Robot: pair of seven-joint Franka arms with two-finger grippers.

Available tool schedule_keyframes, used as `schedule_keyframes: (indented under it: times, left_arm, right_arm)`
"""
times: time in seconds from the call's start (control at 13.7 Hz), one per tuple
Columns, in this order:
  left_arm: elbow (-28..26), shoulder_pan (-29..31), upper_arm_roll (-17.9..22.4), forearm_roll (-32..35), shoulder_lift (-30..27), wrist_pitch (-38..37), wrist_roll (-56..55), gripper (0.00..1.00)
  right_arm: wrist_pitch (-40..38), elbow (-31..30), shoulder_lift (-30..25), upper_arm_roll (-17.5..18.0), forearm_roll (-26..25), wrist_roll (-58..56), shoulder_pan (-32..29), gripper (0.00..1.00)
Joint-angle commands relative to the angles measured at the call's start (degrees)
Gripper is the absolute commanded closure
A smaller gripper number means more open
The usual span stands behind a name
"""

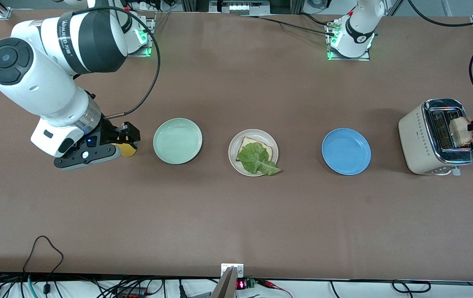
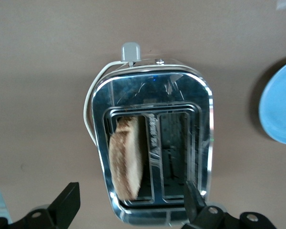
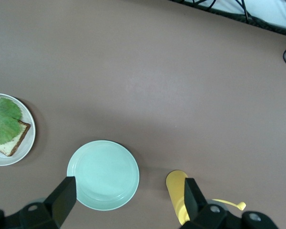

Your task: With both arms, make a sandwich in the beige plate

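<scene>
toast still in toaster as open sandwich sits on beige plate

lettuce, one crinkled green leaf [image 1: 258, 160], lies on a single slice of light brown, dark-crusted toast bread [image 1: 249, 146] in the round, pale cream-beige plate with a raised rim [image 1: 234, 154], which sits mid-surface between a round mint green plate [image 1: 177, 140] toward the right arm's end and a round blue plate [image 1: 346, 151] toward the left arm's end. the leaf's tip hangs over the beige plate's rim on the side nearer the front camera. no second slice tops the leaf.

a second slice of toast bread [image 1: 461, 130] stands upright in one slot of the cream and chrome two-slot toaster [image 1: 416, 140], which rests at the left arm's end of the brown surface [image 1: 236, 215]; the other slot is dark and bare. the left claw [image 2: 132, 202] hangs over the toaster, its two black fingers [image 2: 69, 202] set wide apart, one on either side of the slots, and in the left wrist view neither one touches the bread. in the front view a black finger reaches in from the frame's edge beside the slice.

the right arm [image 1: 42, 78], glossy white with black bands, waits at its own end of the surface, its claw [image 3: 128, 202] held high with fingers spread and nothing between them. it hangs just beside the mint green plate, over a yellow object [image 1: 128, 149] that lies on the surface, partly hidden under the claw.
</scene>
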Motion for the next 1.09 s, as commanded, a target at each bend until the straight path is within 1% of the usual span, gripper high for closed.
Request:
schedule_keyframes:
  times: [0.0, 0.07, 0.22, 0.29, 0.44, 0.58, 0.73, 0.88, 1.02]
  left_arm:
    - [-5.7, 2.3, -0.6, 0.8, -1.0, 5.6, 3.8, 0.23]
    - [-7.0, 2.6, -0.6, 0.8, -1.1, 6.3, 3.8, 0.3]
    - [-8.4, 3.3, -0.6, 0.8, -1.0, 7.0, 4.0, 0.42]
    - [-8.9, 3.3, -0.6, 0.8, -1.0, 7.0, 4.2, 0.56]
    - [-9.0, 3.3, -0.8, 0.9, -1.0, 7.0, 4.2, 0.83]
    - [-8.7, 3.3, -1.0, 0.9, -1.1, 6.7, 4.2, 0.98]
    - [-8.4, 3.3, -1.1, 0.9, -1.6, 6.3, 5.6, 0.99]
    - [-8.2, 3.3, -1.1, 0.9, -3.1, 5.8, 7.5, 0.99]
    - [-6.4, 3.3, -1.3, 0.9, -5.9, 1.3, 8.1, 0.99]
  right_arm:
    - [-1.5, -1.1, -1.5, -0.1, -0.9, 1.6, 0.5, 0.0]
    - [-1.7, -1.1, -1.7, 0.0, -0.9, 1.5, 0.1, 0.0]
    - [-4.0, -1.2, -2.4, 0.7, -0.9, 1.6, -2.1, 0.0]
    - [-5.0, -1.1, -2.5, 1.2, -0.9, 1.6, -3.5, 0.0]
    - [-5.8, -1.2, -4.0, 4.4, -1.2, 1.6, -7.6, 0.0]
    - [-5.9, -1.2, -5.6, 10.1, -3.7, 1.6, -13.1, 0.0]
    - [-6.2, -1.6, -7.8, 16.3, -7.3, 2.9, -18.6, 0.0]
    - [-6.5, -3.6, -10.5, 22.8, -10.0, 6.3, -24.0, 0.0]
    - [-6.4, -5.9, -13.6, 31.1, -15.0, 9.5, -30.4, 0.0]
